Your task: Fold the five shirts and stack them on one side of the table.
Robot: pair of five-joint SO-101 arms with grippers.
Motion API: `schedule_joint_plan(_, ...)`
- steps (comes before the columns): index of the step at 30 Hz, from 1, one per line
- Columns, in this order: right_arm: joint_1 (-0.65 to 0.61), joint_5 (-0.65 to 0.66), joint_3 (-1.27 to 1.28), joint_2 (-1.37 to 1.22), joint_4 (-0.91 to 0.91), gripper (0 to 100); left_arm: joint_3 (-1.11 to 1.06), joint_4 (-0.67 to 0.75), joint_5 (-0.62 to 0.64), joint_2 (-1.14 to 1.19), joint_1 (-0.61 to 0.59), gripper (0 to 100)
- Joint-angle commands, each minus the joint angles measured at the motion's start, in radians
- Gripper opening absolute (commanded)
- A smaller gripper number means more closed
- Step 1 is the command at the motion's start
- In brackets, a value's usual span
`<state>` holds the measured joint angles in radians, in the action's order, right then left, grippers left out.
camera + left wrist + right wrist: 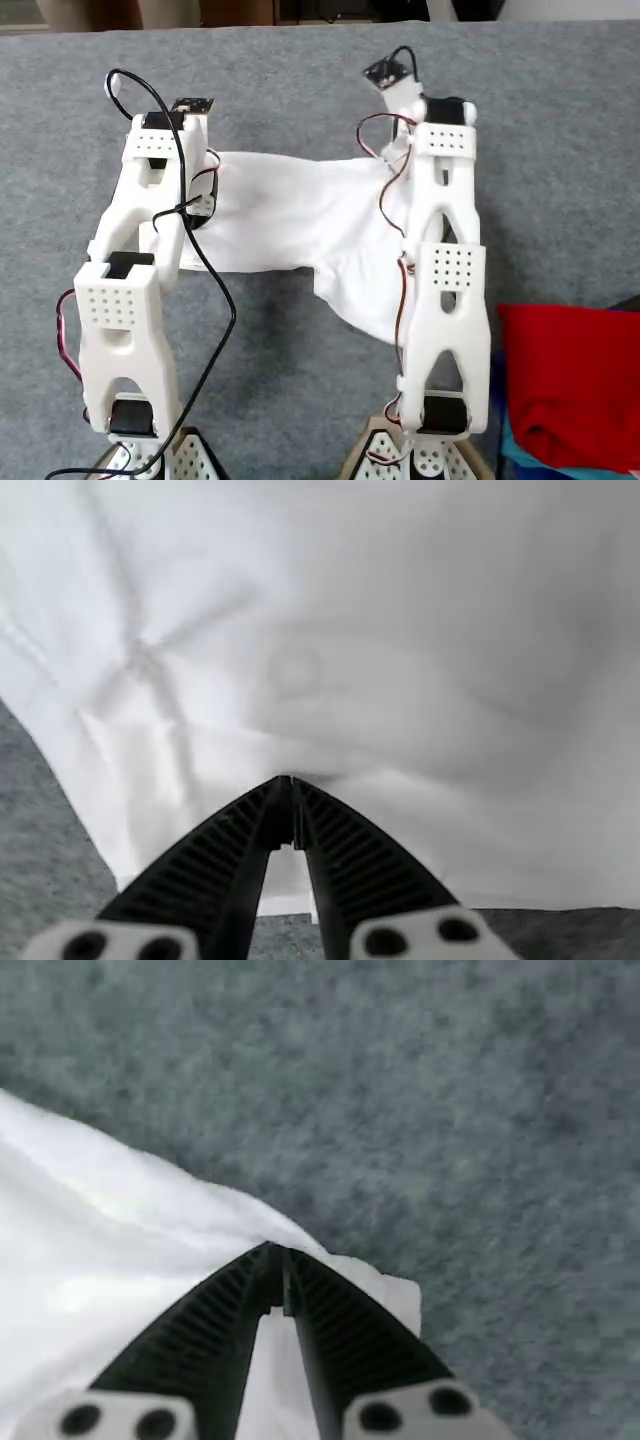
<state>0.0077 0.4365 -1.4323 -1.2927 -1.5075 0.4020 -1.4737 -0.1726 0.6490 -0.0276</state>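
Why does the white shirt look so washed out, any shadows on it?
High view: the white shirt is evenly bright, its folds barely showing. Left wrist view: soft grey shading picks out creases near the left gripper. Right wrist view: bright glare patches on the cloth beside the right gripper; the grey table looks dull.

**Camera layout: one overhead, two on the wrists.**
The high view looked steeply down over the whole table (560,120). The left wrist view looked along the left gripper (285,790), the right along the right gripper (277,1258), both close upon the shirt (290,215), which all three views shared.
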Motion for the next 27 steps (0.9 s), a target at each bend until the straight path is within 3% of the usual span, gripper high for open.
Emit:
schedule_joint_plan(1, 0.012, 0.009, -0.246, -0.024, -0.044, 2.3, 0.037, -0.015, -0.017, -0.007, -0.02, 2)
schedule_joint_plan(10, -0.033, 0.015, -0.232, 0.134, -0.235, 2.3, 0.044, -0.014, -0.066, -0.007, -0.021, 2)
schedule_joint_plan(16, -0.071, 0.107, -0.174, 0.298, -0.281, 2.3, 0.049, -0.015, -0.066, -0.016, -0.023, 2)
schedule_joint_plan(27, -0.13, 0.11, 0.527, 0.834, -0.278, 2.3, 0.431, -0.166, -0.014, -0.015, -0.158, 2)
